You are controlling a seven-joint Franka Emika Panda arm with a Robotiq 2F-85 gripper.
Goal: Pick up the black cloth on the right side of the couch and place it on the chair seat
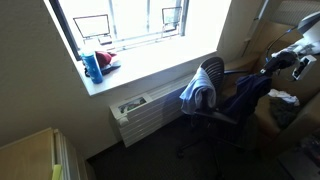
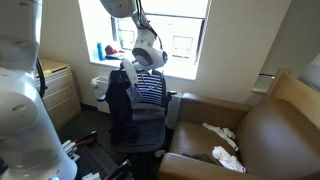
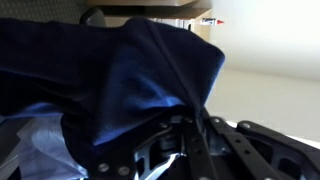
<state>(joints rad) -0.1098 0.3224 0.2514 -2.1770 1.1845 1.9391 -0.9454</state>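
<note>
Nearest the wrist lens: gripper (image 3: 190, 122), black linkage rising from 6 o'clock of the wrist view, fingers drawn together on a bunched fold of the black cloth (image 3: 110, 80). Dark folds spreading from 9 o'clock through 1 o'clock of that frame. At 7 o'clock, under the folds, a patch of pale fabric (image 3: 35, 150); cannot be identified from this view.

In an exterior view, gripper (image 1: 284, 62) at 2 o'clock of the frame, black cloth (image 1: 245, 95) hanging below it in a long drape. Positioned at 3 o'clock of the office chair (image 1: 212, 72), lower edge down near seat level; contact with the seat not determinable. Over the chair back, a blue-grey garment (image 1: 198, 96). On the window sill (image 1: 150, 65) at 10 o'clock: blue bottle (image 1: 92, 67), with a red item (image 1: 107, 62) touching or just beside it. Below the sill, a white radiator (image 1: 140, 112).

In an exterior view, gripper (image 2: 148, 52) at 12 o'clock above the chair's striped back (image 2: 155, 95), black cloth (image 2: 120, 100) hanging in front of that back's 9 o'clock edge. Well apart at 4 o'clock: brown couch (image 2: 275, 130), carrying a white cloth (image 2: 218, 132) near the seat middle and a second white cloth (image 2: 229, 158) toward the front edge. At 9 o'clock of the frame, white robot housing (image 2: 20, 110) close to the lens, wooden cabinet (image 2: 57, 85) behind it.
</note>
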